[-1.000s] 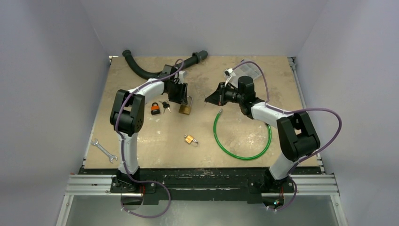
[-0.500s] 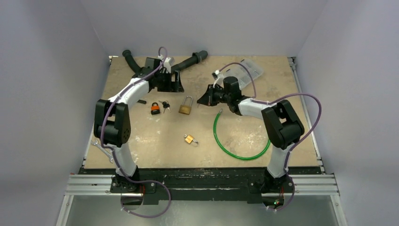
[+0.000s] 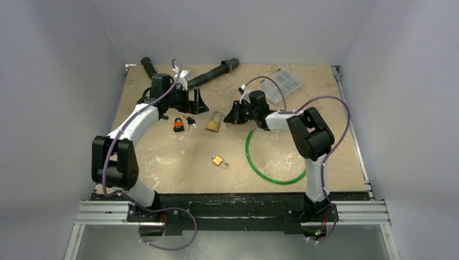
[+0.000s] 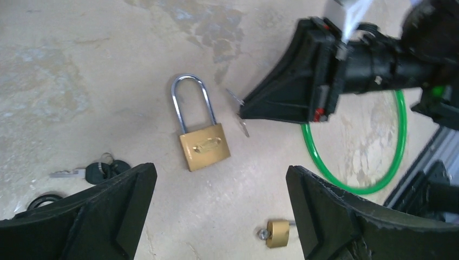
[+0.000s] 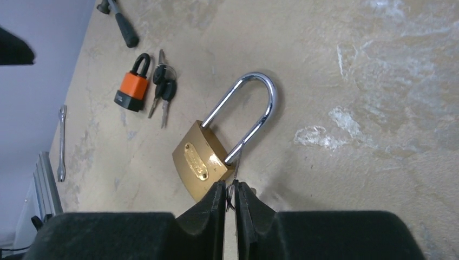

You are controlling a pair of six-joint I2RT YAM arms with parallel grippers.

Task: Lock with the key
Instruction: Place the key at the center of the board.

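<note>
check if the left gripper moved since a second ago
Yes, the left gripper drew back from the brass padlock toward the black pipe.

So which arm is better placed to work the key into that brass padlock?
The right. The right gripper pinches the small key, its tip close beside the brass padlock. The left gripper is wide open, empty, and farther from the padlock.

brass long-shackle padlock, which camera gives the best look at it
The right wrist view: the brass padlock lies large and mid-frame, its shackle, body and face plate all sharp. The left wrist view shows it whole too, but smaller. The top external view shows it only as a small shape.
</note>
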